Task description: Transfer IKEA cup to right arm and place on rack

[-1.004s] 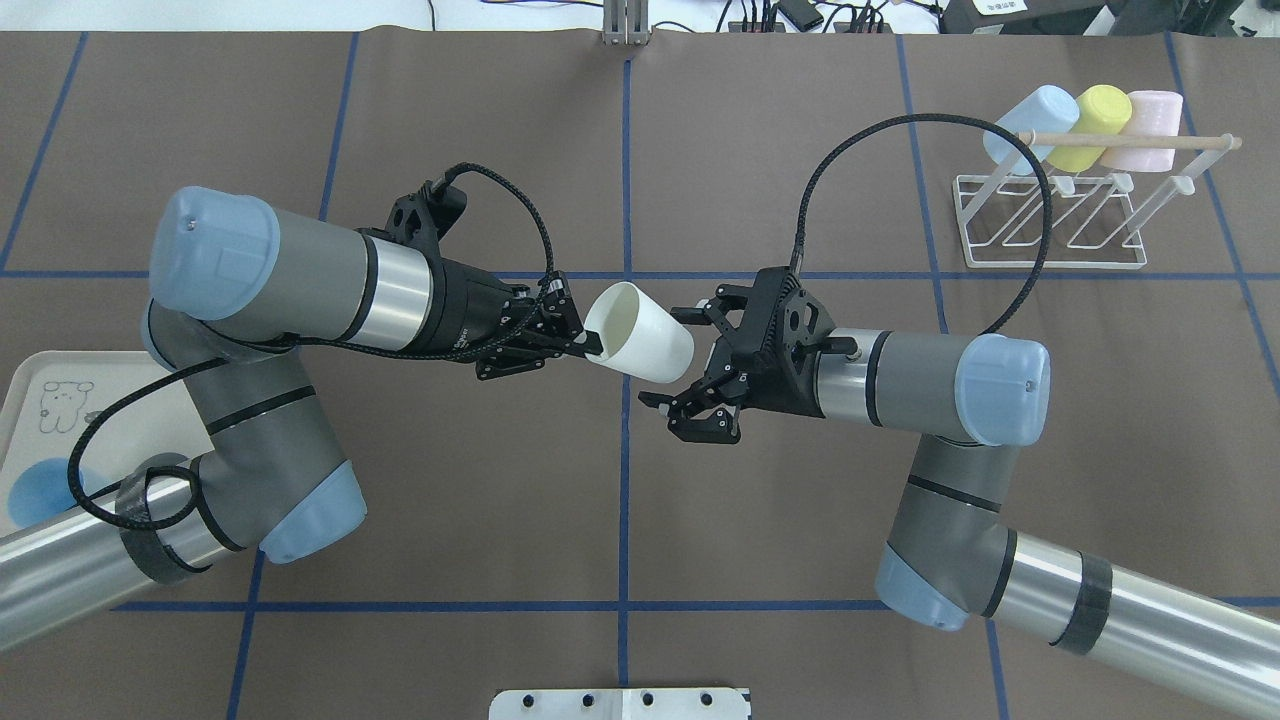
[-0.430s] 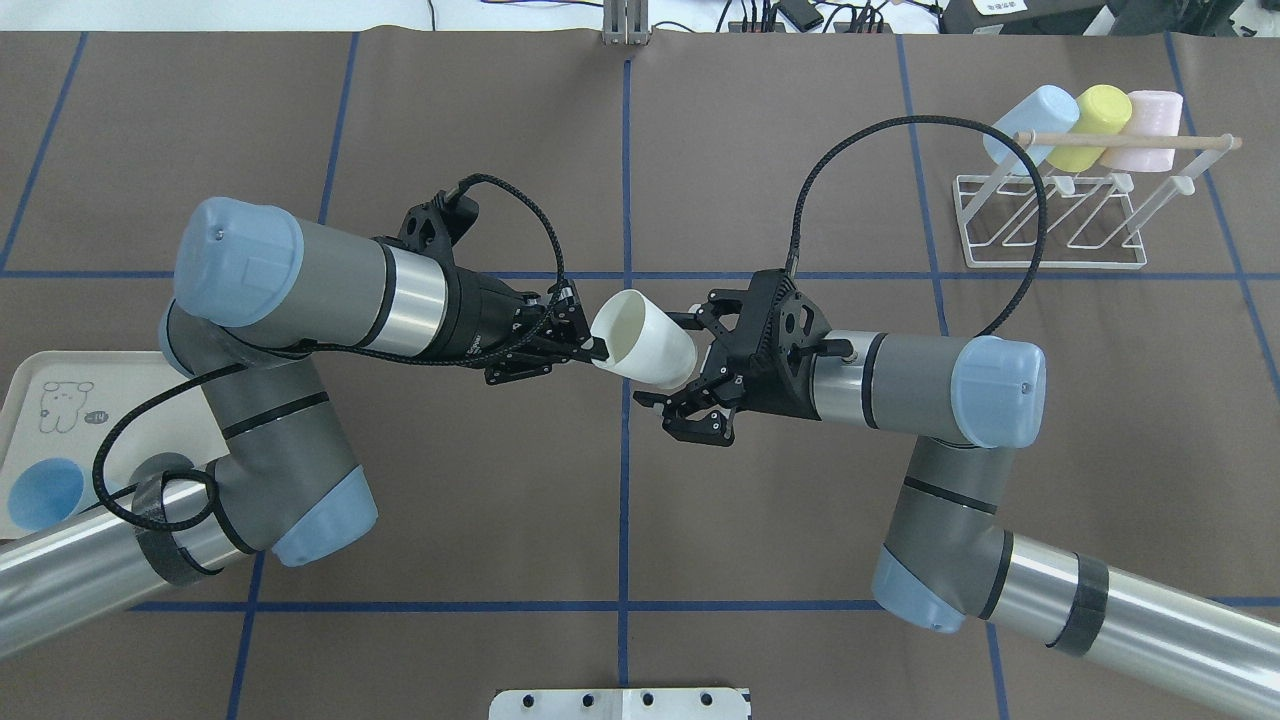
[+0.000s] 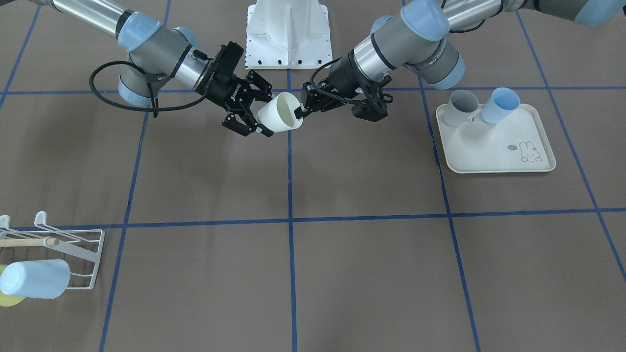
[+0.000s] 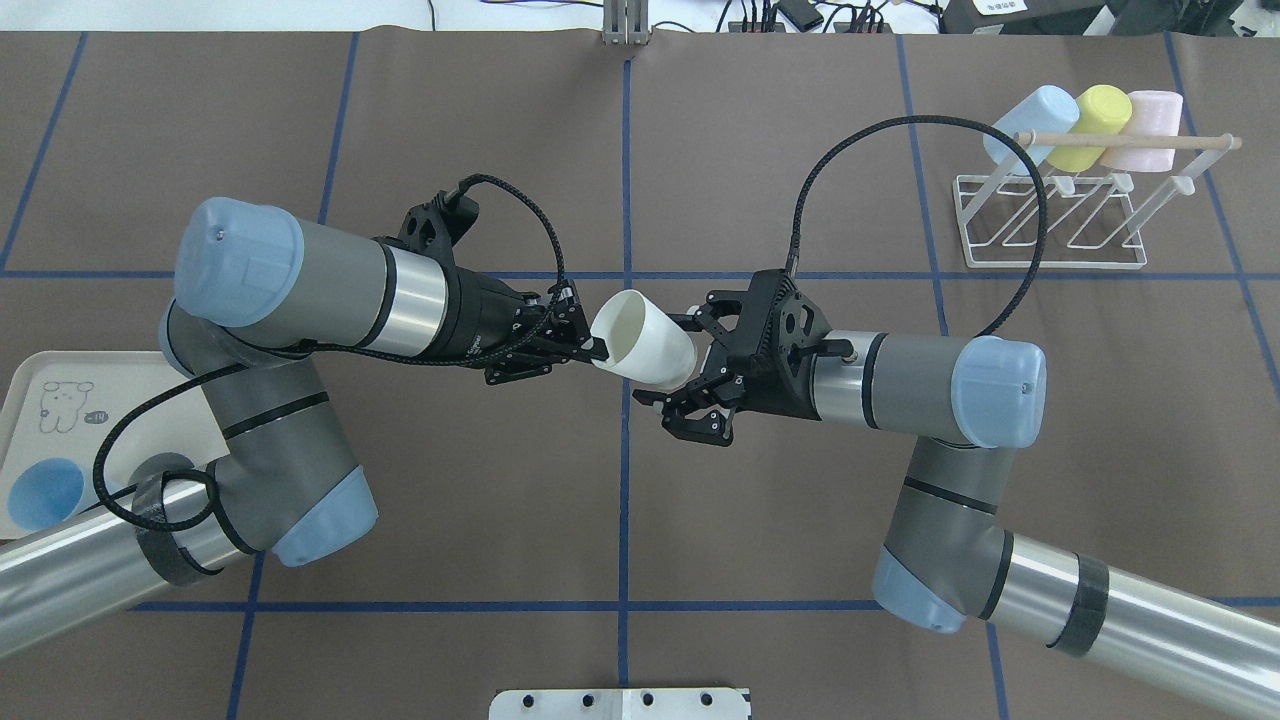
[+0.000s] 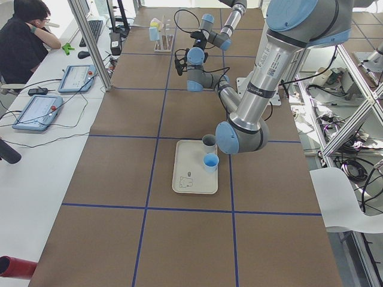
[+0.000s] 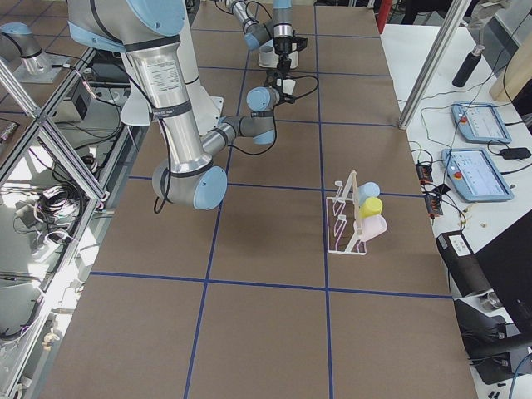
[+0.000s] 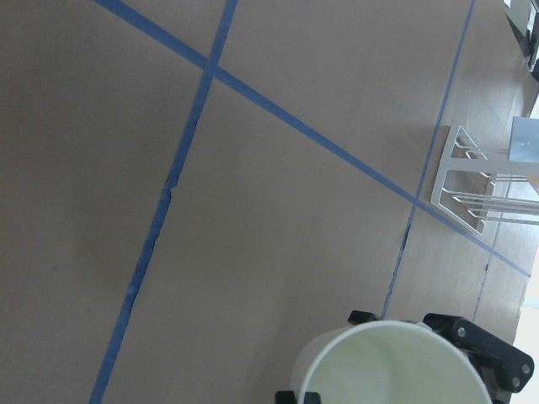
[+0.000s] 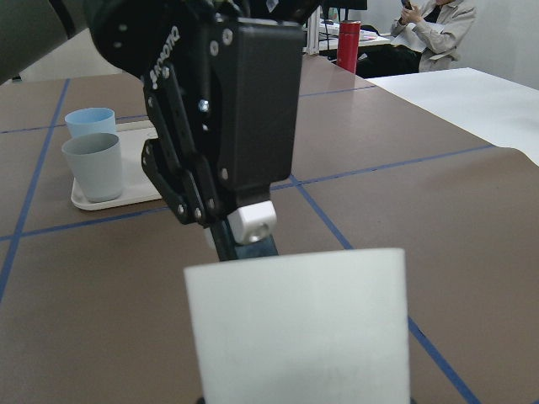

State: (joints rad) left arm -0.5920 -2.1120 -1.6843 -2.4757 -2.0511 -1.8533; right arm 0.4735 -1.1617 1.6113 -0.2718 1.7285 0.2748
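The white IKEA cup [image 4: 645,345] hangs tilted above the table's middle, its mouth toward the left arm. My left gripper [image 4: 598,348] is shut on the cup's rim, one finger inside and one outside; it also shows in the front view [image 3: 299,113]. My right gripper [image 4: 668,357] is open, its fingers straddling the cup's base end from above and below, and I cannot tell whether they touch it. The right wrist view shows the cup's base [image 8: 295,328] close up. The white wire rack [image 4: 1050,225] with its wooden dowel [image 4: 1130,140] stands at the far right.
Blue [image 4: 1030,120], yellow [image 4: 1095,125] and pink [image 4: 1150,128] cups lie on the rack. A cream rabbit-printed tray [image 3: 494,156] near the left arm holds a grey cup [image 3: 462,107] and a blue cup [image 3: 503,104]. The robot's white base [image 3: 288,29] stands behind the arms.
The left arm has barely moved the cup, and its base still sits between the right gripper's open fingers. Almost nothing has moved in the last half second.
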